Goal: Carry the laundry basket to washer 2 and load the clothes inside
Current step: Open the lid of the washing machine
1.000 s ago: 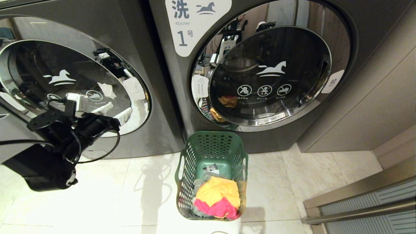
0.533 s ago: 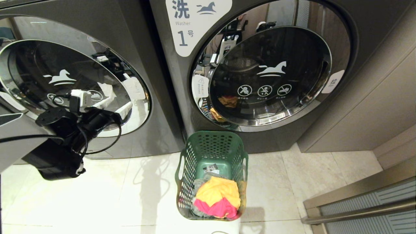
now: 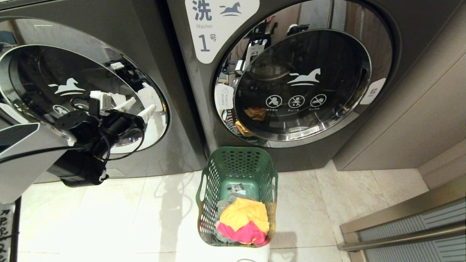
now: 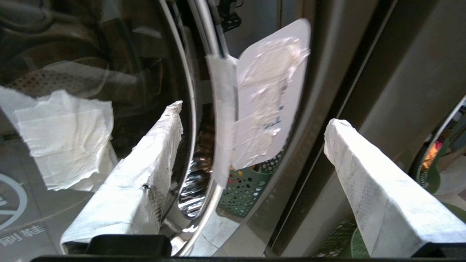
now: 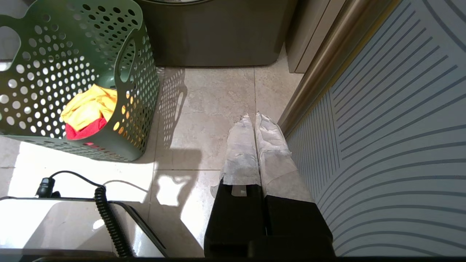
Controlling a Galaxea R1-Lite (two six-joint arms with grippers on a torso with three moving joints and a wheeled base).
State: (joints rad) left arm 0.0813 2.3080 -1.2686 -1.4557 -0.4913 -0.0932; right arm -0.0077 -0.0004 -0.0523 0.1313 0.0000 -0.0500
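The basket (image 3: 236, 196) stands on the floor (image 3: 145, 218) in front of the washer marked 1 (image 3: 291, 83), a little to its left, with yellow and pink clothes (image 3: 244, 222) heaped at its near end. Washer 2 (image 3: 83, 94) is presumably the left machine, though no numeral shows on it here. The left gripper (image 3: 140, 109) is at that door's right rim with its padded fingers (image 4: 145, 174) spread wide, empty, straddling the chrome edge (image 4: 218, 153) beside a worn white sticker (image 4: 269, 98). The door is likely rigid, smooth and slippery on the chrome; a hold at the rim or latch side seems best. The basket looks light and stiff, best taken at an oval handle cutout (image 3: 202, 183) or the rim. The clothes are soft and limp, so a pinch into the heap should do. The right gripper (image 5: 253, 127) hangs pressed closed, empty, over the floor right of the basket.
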